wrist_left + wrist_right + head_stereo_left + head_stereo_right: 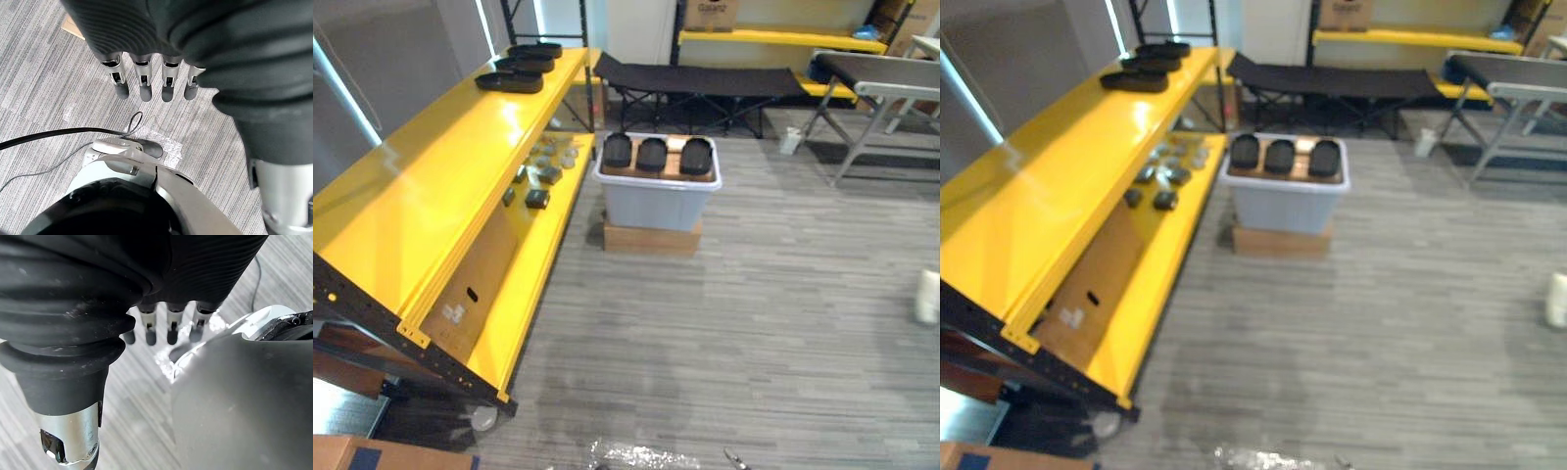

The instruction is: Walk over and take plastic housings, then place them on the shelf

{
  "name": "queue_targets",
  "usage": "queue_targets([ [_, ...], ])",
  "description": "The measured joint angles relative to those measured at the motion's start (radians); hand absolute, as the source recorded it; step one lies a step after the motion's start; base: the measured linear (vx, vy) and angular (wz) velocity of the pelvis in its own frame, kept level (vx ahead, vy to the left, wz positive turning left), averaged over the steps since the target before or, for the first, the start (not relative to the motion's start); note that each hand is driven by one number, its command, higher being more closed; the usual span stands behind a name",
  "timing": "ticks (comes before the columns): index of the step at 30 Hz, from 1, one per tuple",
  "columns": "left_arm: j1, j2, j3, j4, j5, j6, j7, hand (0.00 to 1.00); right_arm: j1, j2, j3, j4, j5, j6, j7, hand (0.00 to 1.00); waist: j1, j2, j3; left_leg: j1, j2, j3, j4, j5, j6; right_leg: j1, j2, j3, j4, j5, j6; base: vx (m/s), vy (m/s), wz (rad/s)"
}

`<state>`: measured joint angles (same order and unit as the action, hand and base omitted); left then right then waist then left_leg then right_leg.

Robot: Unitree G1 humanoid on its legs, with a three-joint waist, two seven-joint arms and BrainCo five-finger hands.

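Grey plank floor [783,323] lies beneath both hands. The left hand [145,81] and the right hand [172,328] hang with fingers straight and apart, holding nothing. Three black plastic housings [652,154] sit side by side atop one grey bin [656,206] at upper centre. Three other housings [521,65] rest on the yellow shelf [421,186] at upper left. One black cot [705,80] crosses the top.

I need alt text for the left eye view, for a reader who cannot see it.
Three black plastic housings lie side by side on top of a grey bin. To its left runs a long yellow shelf, with three more black housings at the far end of its top level and small parts on its lower level.
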<state>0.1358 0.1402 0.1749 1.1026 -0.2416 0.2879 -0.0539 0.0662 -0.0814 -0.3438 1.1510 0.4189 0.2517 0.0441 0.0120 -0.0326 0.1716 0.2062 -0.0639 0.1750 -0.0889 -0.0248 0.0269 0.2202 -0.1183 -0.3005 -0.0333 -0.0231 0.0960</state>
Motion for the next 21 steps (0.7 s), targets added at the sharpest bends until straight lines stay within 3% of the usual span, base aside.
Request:
queue_targets([
  [11,0.001,0.000,0.000,0.000,0.001,-0.002,-0.004,0.00,-0.001,0.000,-0.001,0.000,0.000,0.003,0.002,0.00,0.000,0.000,0.000,0.001,0.000,0.000,0.000,0.000,0.000,0.008,0.002,-0.001,-0.014,0.008,0.000,0.00,0.000,0.00],
  [21,0.005,-0.010,0.008,0.004,-0.022,-0.043,0.073,0.00,0.000,0.003,-0.009,0.000,-0.010,-0.003,0.002,0.00,0.001,-0.001,0.001,0.000,-0.001,-0.001,0.000,0.000,0.000,0.007,0.002,-0.001,-0.014,0.008,0.000,0.00,0.000,0.00],
])
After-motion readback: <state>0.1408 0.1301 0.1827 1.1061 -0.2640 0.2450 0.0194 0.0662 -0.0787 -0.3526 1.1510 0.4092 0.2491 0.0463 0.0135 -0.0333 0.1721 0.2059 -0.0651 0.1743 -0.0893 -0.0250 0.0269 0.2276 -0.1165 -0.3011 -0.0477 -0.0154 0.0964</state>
